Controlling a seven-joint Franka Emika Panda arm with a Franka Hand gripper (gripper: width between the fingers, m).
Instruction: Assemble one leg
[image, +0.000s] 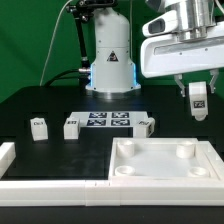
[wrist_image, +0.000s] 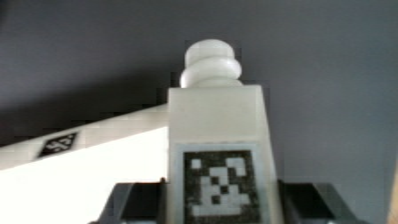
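My hand is closed on the leg. The two dark fingers pinch its sides near the tagged end, so the block hangs upright in the air with nothing beneath it. In the wrist view the tag faces the camera and the rounded peg sits at the end away from the wrist. I take that as pointing downward. The peg is the end that must enter a socket, so this grasp leaves it free to lead.

In the exterior view the leg hangs behind the far corner of the white panel on the exterior view's right, well clear of it and still over the bare black table. The panel lies flat on the worktop with its sockets facing up. A white rail lies just beside it, probably as a stop against sliding, though I cannot tell whether the two touch.

Three spare legs lie in a row with the marker board, two on the exterior view's left of it and one at its other end, all well apart from the hand.

Behind the leg in the wrist view is a pale surface with a small tag at its edge. I cannot say which part that is.

I judge this to be the carry-and-align step. Next the peg needs centring over the socket and a straight descent. If it is off-centre it could catch the rim and tilt the leg in my grip.
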